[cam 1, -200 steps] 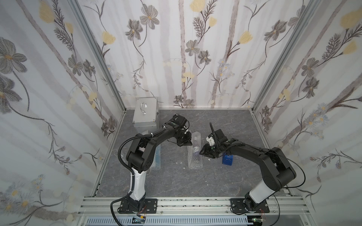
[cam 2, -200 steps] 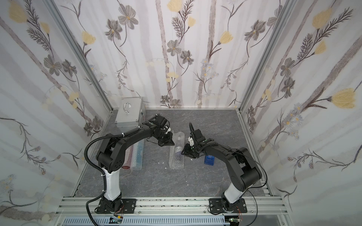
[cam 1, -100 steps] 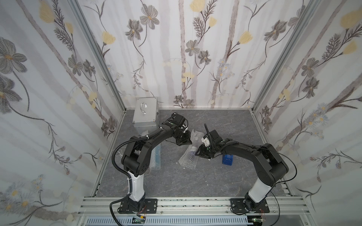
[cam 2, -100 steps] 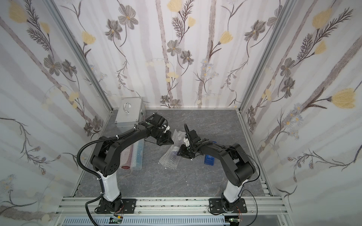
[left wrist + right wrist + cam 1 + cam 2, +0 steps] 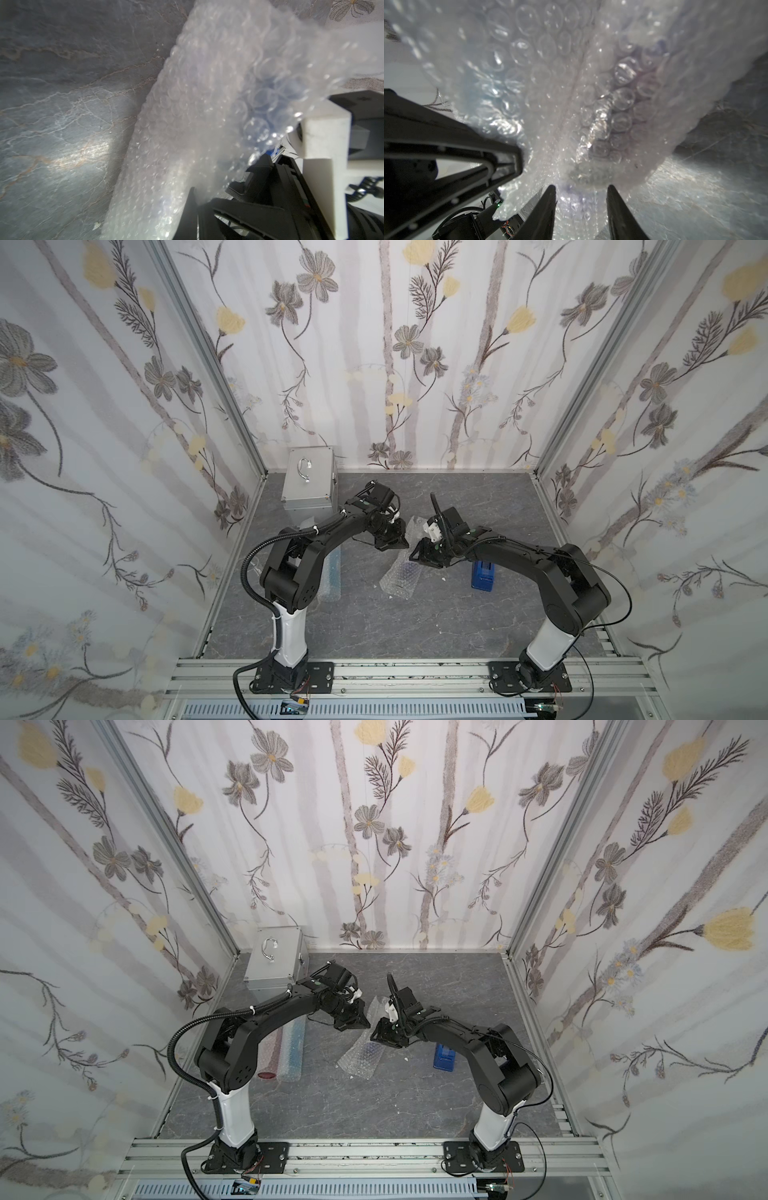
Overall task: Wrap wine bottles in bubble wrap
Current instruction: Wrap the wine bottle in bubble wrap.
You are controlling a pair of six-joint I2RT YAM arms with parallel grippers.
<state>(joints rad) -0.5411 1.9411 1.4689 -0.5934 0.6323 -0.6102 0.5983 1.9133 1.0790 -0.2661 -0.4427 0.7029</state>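
Observation:
A roll of bubble wrap (image 5: 399,578) (image 5: 359,1056) lies slantwise mid-table, its far end lifted between the two grippers. A faint purple tint inside it shows a wine bottle (image 5: 604,124). My right gripper (image 5: 415,553) (image 5: 581,193) is shut around the wrapped bottle, one finger on each side. My left gripper (image 5: 401,545) (image 5: 195,199) faces it from the left, its jaws shut on a loose edge of the wrap (image 5: 197,104). Two more wrapped bottles (image 5: 291,1048), one red and one blue, lie beside the left arm.
A silver metal case (image 5: 308,481) stands at the back left corner. A blue tape dispenser (image 5: 482,574) sits under the right forearm. A small red disc (image 5: 267,1075) is the near end of the red wrapped bottle. Patterned walls close in three sides.
The bundle has swung from lying straight to slanting, its near end moving left. The right gripper has shifted slightly left and closer to the left one, both still holding its far end.

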